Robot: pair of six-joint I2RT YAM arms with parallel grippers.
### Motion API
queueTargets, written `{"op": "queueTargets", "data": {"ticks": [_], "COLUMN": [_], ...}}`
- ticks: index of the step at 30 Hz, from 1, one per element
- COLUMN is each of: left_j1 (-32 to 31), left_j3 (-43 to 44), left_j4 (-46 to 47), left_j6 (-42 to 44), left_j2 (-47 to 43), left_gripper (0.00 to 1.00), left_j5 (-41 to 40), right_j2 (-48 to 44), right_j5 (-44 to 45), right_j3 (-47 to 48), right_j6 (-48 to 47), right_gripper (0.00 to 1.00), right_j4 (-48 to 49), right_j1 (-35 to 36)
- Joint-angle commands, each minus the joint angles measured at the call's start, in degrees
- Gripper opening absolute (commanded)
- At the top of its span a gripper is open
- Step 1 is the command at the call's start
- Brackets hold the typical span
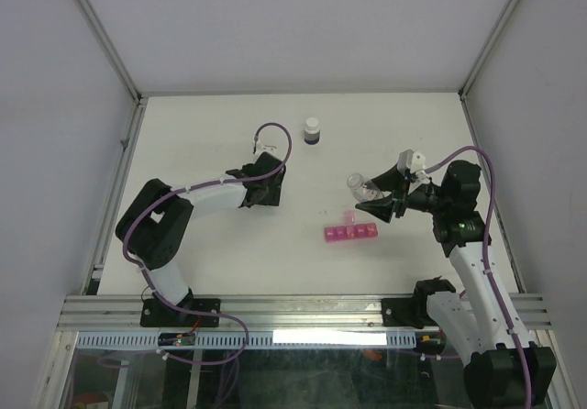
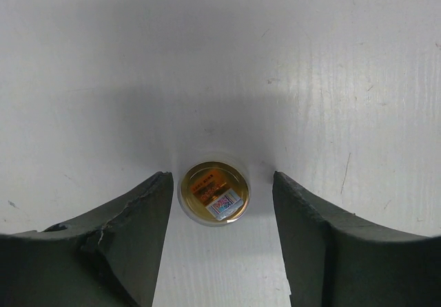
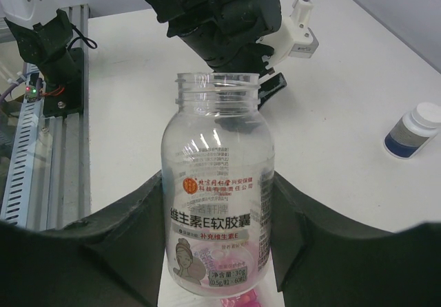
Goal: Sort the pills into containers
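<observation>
The pink pill-organizer strip lies on the white table in front of the right arm, one lid raised. A sliver of the strip shows at the bottom of the right wrist view. My right gripper is shut on a clear, uncapped vial with a printed label, held tilted well above the strip. My left gripper is open, pointing down at the table. An orange cap lies flat between its fingers, touching neither. I cannot make out single pills.
A dark bottle with a white cap stands upright at the back middle of the table. The left arm shows beyond the vial's mouth. Metal frame rails run along the table's near edge.
</observation>
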Motion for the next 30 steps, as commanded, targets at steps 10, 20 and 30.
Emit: {"op": "queueTargets", "data": {"ticks": [10,20,30], "left_j1": [0.72,0.71,0.67], "left_j3": [-1.12,-1.38,-13.06], "left_j4": [0.61,0.81,21.13], "left_j6": [-1.41,-1.4,-2.95], "left_j2": [-1.71,-3.8,-26.49], "left_gripper": [0.54,0.26,0.14], "left_j5": [4.22,4.19,27.12], "right_j2": [-0.15,-0.1,3.51], "right_j5": [-0.84,-1.36,-2.24], "right_j3": [0.69,0.49,4.17], "right_j6": [0.43,0.61,-14.9], "right_gripper": [0.0,0.0,0.0], "right_j4": [1.69,1.85,-11.57], "right_j1": [-0.75,-0.98,-0.42]}}
